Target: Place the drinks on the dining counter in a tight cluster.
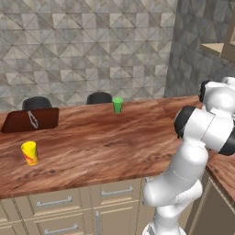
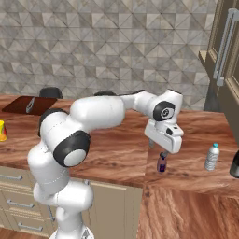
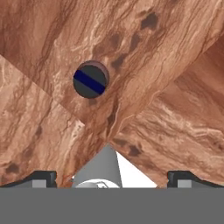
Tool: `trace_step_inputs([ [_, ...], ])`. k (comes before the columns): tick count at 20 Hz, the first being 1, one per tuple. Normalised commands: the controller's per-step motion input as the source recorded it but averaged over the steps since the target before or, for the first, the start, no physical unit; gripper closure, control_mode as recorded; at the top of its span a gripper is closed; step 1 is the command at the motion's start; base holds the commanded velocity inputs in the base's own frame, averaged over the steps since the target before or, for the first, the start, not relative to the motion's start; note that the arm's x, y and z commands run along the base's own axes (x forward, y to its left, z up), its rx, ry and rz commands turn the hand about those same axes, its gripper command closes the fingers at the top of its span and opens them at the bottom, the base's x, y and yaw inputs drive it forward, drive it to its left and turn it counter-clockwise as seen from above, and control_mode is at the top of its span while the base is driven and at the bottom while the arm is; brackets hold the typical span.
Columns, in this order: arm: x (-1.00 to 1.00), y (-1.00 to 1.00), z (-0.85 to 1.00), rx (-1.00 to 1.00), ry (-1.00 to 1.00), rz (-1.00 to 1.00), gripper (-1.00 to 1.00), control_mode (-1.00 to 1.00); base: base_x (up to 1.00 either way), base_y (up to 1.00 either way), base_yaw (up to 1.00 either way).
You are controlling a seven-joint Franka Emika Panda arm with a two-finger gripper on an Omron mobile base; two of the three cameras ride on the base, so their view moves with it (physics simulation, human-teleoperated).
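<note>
— Where's the small maroon bottle (image 2: 161,164) from the end effector (image 2: 163,153)?
— Directly beneath it, right of centre in the right base view, standing upright on the counter (image 2: 196,135). The hand view looks down on its round cap (image 3: 90,79), upper left of centre there.
— End effector?
— Spread wide, empty, fingertips (image 3: 40,177) low in the hand view.
— The others?
— Water bottle (image 2: 212,157) further right, apart; a dark bottle (image 2: 235,165) at the right edge.

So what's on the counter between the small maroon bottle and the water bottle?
Nothing: in the right base view, bare wood counter runs from the maroon bottle to the water bottle.
</note>
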Motion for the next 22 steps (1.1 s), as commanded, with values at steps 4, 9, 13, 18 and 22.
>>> trace_step_inputs([
  [4, 0.39, -0.18, -0.25, -0.01, 0.0, 0.0, -1.0, -1.0, 0.0, 0.0, 0.0],
  [9, 0.39, -0.22, -0.27, 0.0, 0.0, 0.0, -1.0, -1.0, 0.0, 0.0, 0.0],
  [13, 0.33, -0.24, -0.25, 0.0, 0.0, 0.0, -1.0, -1.0, 0.0, 0.0, 0.0],
  [18, 0.3, -0.22, -0.25, 0.0, 0.0, 0.0, -1.0, -1.0, 0.0, 0.0, 0.0],
  [22, 0.09, -0.09, -0.18, 0.0, 0.0, 0.0, -1.0, -1.0, 0.0, 0.0, 0.0],
])
